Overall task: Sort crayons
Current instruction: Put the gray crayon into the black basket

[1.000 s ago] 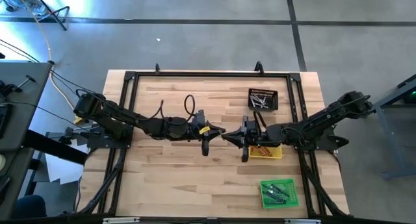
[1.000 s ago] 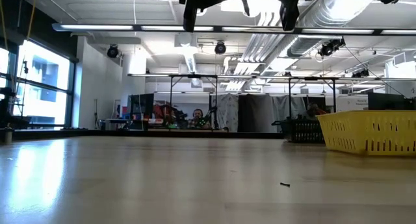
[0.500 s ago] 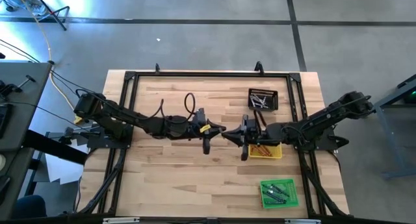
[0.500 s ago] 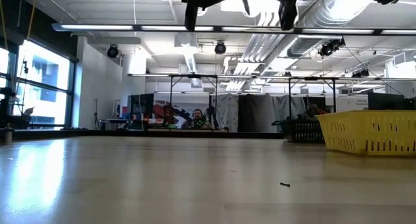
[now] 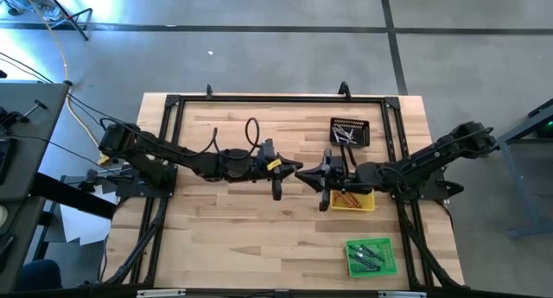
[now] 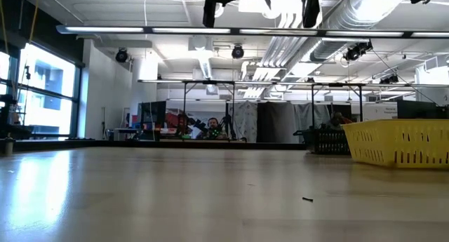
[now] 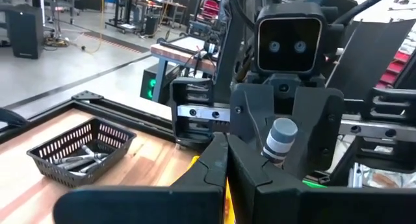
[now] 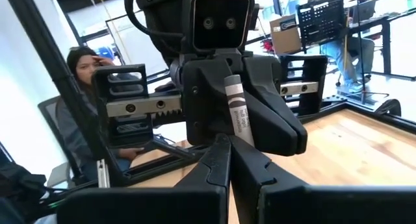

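Observation:
A grey crayon point(image 8: 238, 110) with a paper label stands nearly upright, high above the middle of the table, where my two grippers meet tip to tip. My left gripper point(image 5: 292, 170) comes level from the table's left and my right gripper point(image 5: 302, 177) level from the right. Both are shut. The left wrist view shows the crayon's top end point(image 7: 283, 132) in front of the right gripper. The other crayons lie sorted in three trays on the table's right side. My left gripper point(image 7: 226, 143) is shut at the crayon's lower part point(image 7: 274, 154), coming level from the table's left. My own fingers hide the place of contact. The crayon stands up above the fingertips, clear of the table. My right gripper point(image 8: 226, 146) is shut at the crayon's lower end point(image 8: 249, 141), coming level from the table's right. The meeting point lies behind my own fingertips, so the kind of hold does not show. The crayon rises above the tips, leaning slightly.
A black tray point(image 5: 349, 131) with grey crayons stands at the far right. A yellow tray point(image 5: 352, 200) with orange-red crayons sits under my right arm, and a green tray point(image 5: 371, 256) with dark green crayons sits near the front right. A person sits beyond the table point(image 8: 84, 74).

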Tool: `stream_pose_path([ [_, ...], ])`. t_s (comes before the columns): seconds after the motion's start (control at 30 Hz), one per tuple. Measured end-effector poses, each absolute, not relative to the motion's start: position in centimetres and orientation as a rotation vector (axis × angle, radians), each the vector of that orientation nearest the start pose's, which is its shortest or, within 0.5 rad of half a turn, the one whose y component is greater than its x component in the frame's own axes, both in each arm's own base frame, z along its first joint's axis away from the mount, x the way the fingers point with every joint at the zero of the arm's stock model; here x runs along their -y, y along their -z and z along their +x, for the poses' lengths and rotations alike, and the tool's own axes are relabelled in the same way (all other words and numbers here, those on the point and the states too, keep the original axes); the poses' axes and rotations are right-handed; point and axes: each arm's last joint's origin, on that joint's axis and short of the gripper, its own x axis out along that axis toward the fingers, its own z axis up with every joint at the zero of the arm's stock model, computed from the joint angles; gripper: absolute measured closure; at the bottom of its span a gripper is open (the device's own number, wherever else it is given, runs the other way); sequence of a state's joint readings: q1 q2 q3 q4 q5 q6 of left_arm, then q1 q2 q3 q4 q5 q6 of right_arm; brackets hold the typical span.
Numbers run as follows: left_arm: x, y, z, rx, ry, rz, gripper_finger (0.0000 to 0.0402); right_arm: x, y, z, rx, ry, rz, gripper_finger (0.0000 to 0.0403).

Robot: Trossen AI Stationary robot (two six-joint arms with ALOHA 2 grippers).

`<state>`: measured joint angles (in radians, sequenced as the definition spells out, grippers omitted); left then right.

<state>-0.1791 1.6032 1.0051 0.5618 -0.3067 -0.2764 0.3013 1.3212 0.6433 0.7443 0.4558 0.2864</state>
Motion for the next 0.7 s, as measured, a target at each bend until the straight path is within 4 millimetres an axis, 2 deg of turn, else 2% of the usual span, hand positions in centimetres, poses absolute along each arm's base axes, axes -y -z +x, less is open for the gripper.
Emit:
stream_pose_path([
  [0.7, 2.5, -27.6, 36.1, -0.006, -0.152, -0.282, 0.0401, -3.7, -25.8, 27.6, 0.082, 0.230, 0.300, 0.0403],
])
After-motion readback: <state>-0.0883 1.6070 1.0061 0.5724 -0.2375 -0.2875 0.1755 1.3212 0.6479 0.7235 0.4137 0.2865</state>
